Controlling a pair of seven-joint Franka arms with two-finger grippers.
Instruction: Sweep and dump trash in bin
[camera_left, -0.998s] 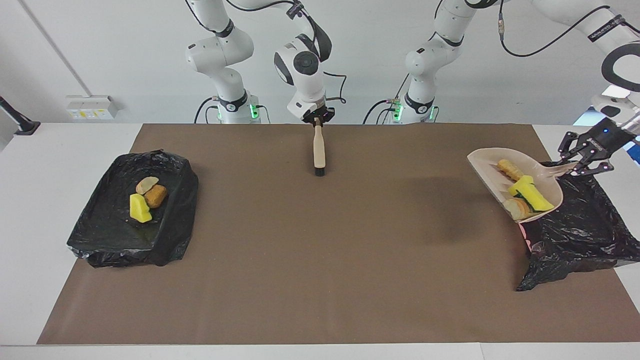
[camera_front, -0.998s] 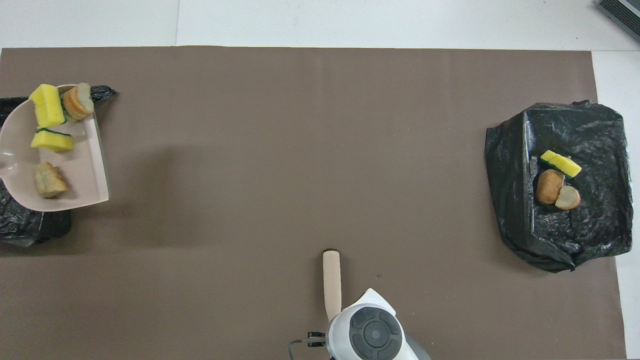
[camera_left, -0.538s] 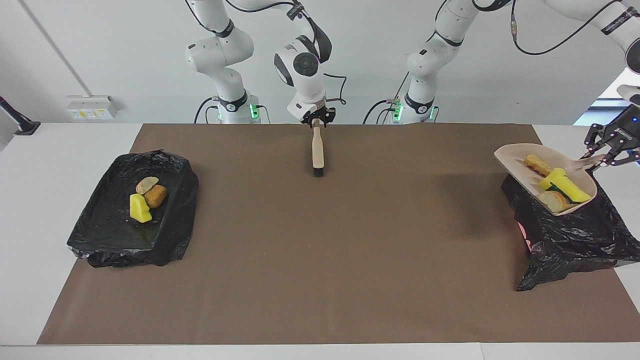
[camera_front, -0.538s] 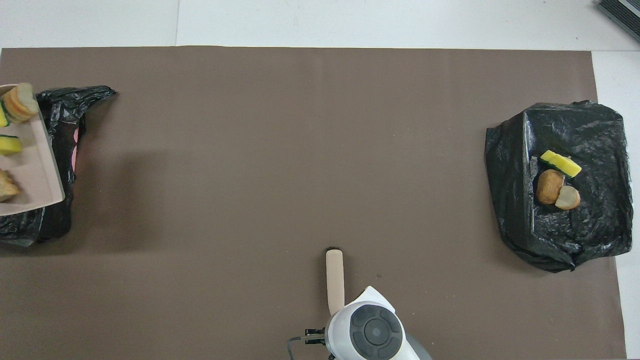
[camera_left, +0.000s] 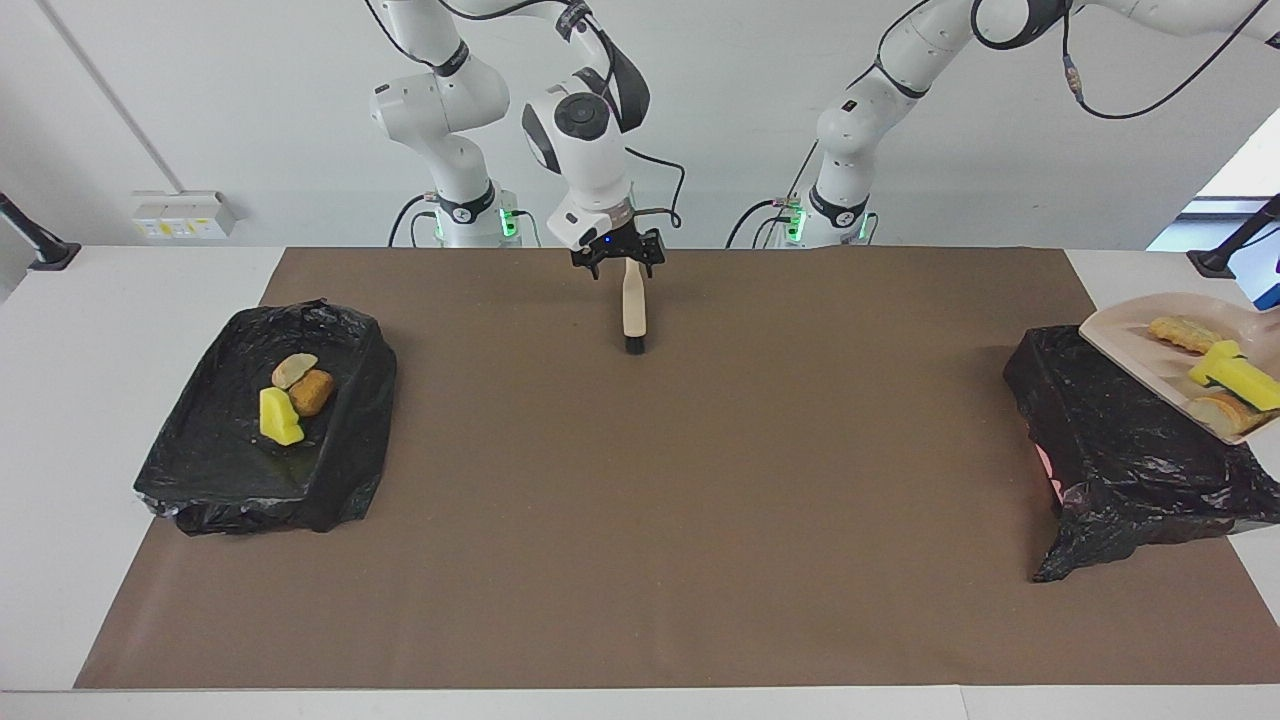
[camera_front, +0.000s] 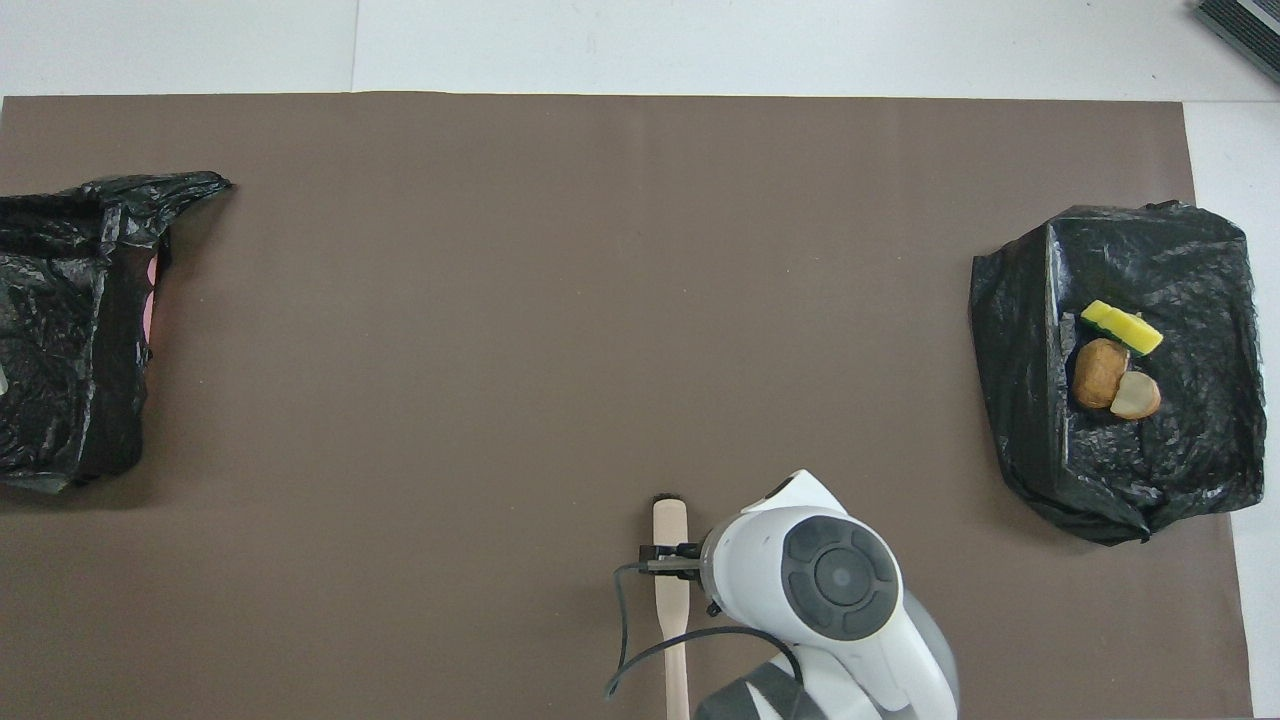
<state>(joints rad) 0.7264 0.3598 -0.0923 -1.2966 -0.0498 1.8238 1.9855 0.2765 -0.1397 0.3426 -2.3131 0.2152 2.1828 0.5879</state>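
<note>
Closest to the robots, a short hand brush with a pale wooden handle and black bristles (camera_left: 634, 310) lies flat on the brown paper sheet (camera_left: 700, 520) that covers the white table (camera_left: 60, 400). Its handle points toward the robots and its bristle end points away. The right gripper (camera_left: 620, 262) hangs low over the brush's bristle end, its two fingers spread apart on either side of the wood and gripping nothing.

Farther out, at the right arm's end of the table, sits a shallow bin lined with a black plastic bag (camera_left: 220, 470). Three pieces of trash rest together in it: a bright yellow sponge scrap (camera_left: 280, 417), an orange-brown foam lump (camera_left: 311, 392) touching it, and a beige foam piece (camera_left: 293, 370) just beside that.

At the left arm's end stands a second black-bagged bin (camera_left: 1130, 460). A pale beige plastic dustpan (camera_left: 1130, 340) is raised over it, tilted, at the edge of the facing view. It carries more scraps: a ribbed beige-orange piece (camera_left: 1183, 333), yellow green-backed sponge pieces (camera_left: 1240, 375) and a round beige piece (camera_left: 1222, 412). The left gripper is out of sight past the frame edge, closed on the dustpan's handle.
</note>
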